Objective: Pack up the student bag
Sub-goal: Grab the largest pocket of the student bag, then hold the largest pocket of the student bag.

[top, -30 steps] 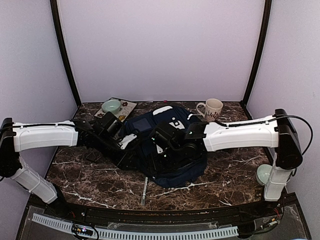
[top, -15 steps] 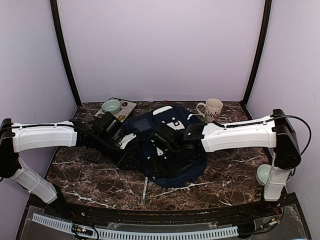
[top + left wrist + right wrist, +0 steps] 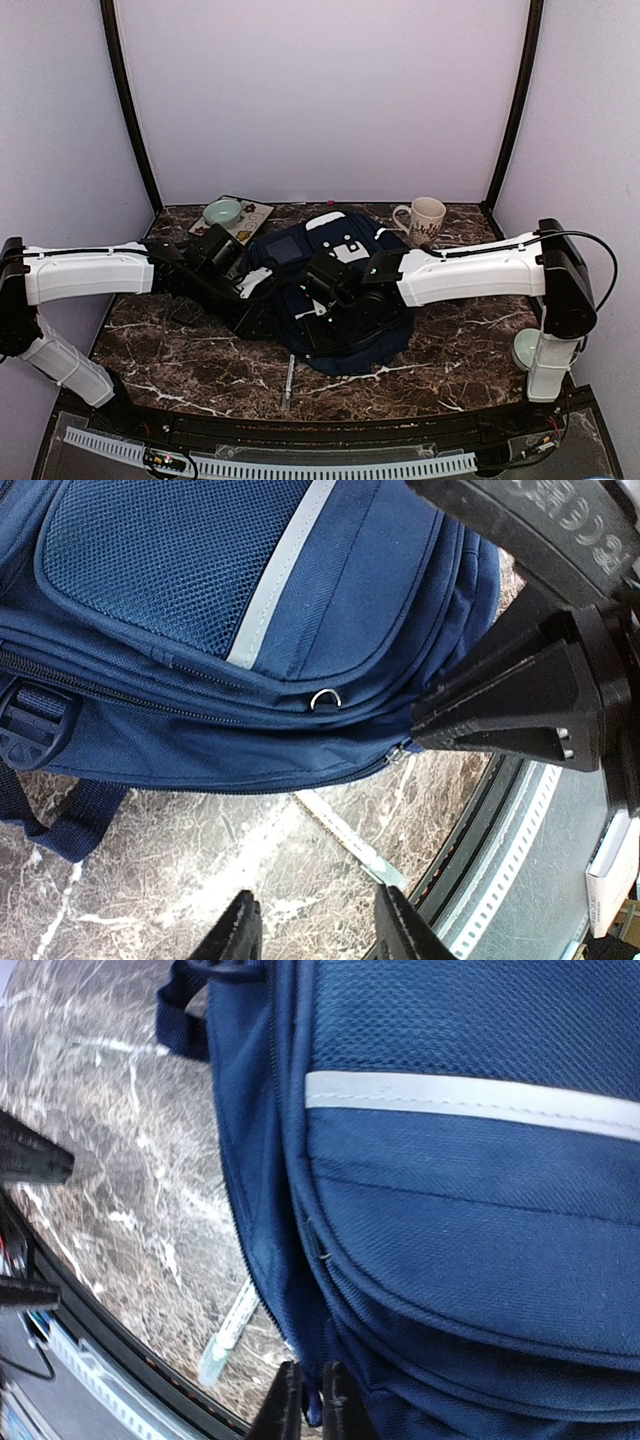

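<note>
We judge the student bag [image 3: 450, 1210] soft and limp; our right hand [image 3: 312, 1380] pinches its zipper tab [image 3: 314, 1410], and the left hand [image 3: 315, 930] is spread.

The student bag [image 3: 385, 345] lies in the middle of the table [image 3: 460, 335]. Behind the bag, to its right, stands a mug [image 3: 424, 218]; behind it to the left, a bowl [image 3: 222, 212] rests on a flat board [image 3: 257, 213]. Just before the bag's near edge lies a pen [image 3: 289, 381]. Well to the bag's right sits a second bowl [image 3: 523, 348]. The left gripper [image 3: 318, 935] is beside the bag's left side, the right gripper [image 3: 311, 1400] at its near edge
</note>
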